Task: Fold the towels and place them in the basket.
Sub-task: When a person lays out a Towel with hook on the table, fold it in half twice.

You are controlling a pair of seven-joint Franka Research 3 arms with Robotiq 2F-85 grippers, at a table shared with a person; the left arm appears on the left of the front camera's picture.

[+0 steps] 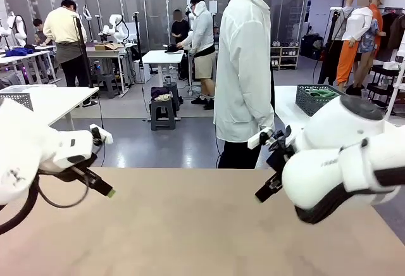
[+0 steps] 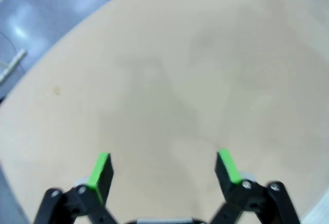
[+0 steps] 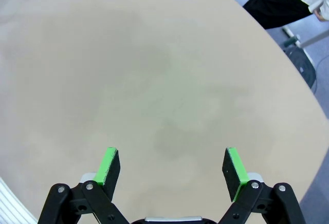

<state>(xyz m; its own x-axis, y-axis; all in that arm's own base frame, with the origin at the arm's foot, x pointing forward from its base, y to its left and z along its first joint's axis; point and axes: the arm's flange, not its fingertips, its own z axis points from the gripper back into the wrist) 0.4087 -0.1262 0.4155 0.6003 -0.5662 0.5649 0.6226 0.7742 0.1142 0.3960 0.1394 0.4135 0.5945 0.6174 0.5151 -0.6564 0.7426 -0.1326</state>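
My left gripper point(image 1: 107, 190) point(image 2: 164, 165) hangs open over the left side of the bare tan table point(image 1: 190, 225), nothing between its green pads. Over the right side, my right gripper point(image 1: 262, 195) point(image 3: 172, 165) is also open and holds nothing. The dark grey lattice basket point(image 1: 319, 99) stands on a white table behind the person, off to the right. Something green lies in it, too small to tell as a towel. Otherwise the towels are out of view.
A person in a white coat point(image 1: 243, 67) stands at the far edge of the table, between the arms, turned to the right. A paler mesh basket point(image 1: 16, 100) sits on a white table at the far left.
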